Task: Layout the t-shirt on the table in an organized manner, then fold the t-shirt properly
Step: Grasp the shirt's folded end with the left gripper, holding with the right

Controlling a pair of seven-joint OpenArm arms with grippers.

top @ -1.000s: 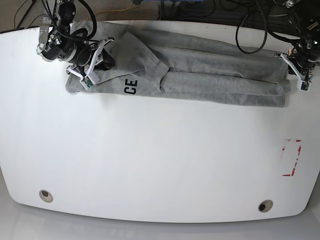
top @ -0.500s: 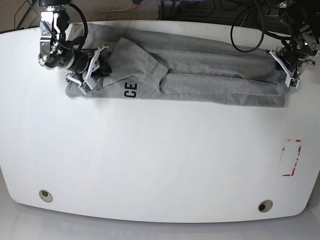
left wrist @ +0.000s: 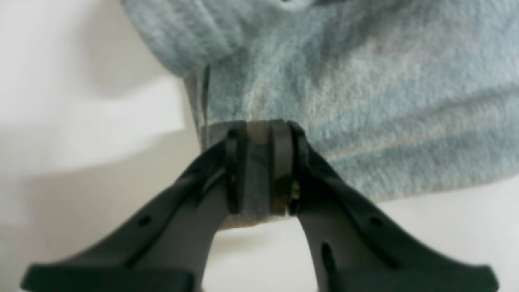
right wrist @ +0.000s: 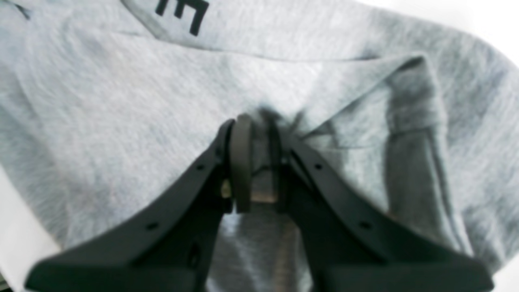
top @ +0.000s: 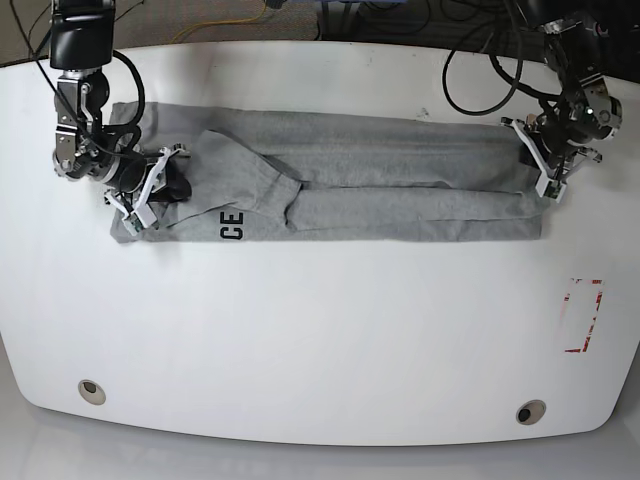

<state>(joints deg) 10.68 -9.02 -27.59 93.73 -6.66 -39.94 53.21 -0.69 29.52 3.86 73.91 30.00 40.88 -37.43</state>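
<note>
Pinching a thin edge of the t-shirt (left wrist: 365,101) between the left fingers (left wrist: 190,198), pressed nearly together with only cloth in the gap. Clamping a bunched fold of the same grey cloth between the right fingers (right wrist: 190,194), likewise almost closed, a little short of the black lettering (right wrist: 182,10). Holding the shirt by its two ends, stretched out as a long band across the far part of the white surface (top: 320,330), doubled over along its length with a loose flap lying near the right fingers. Probably risking a slip out of the left-hand grip, biting so close to the edge, under any harder pull. Risking also a crooked spread from dragging one end ahead of the other, or pressing the creases in rather than smoothing them out.
</note>
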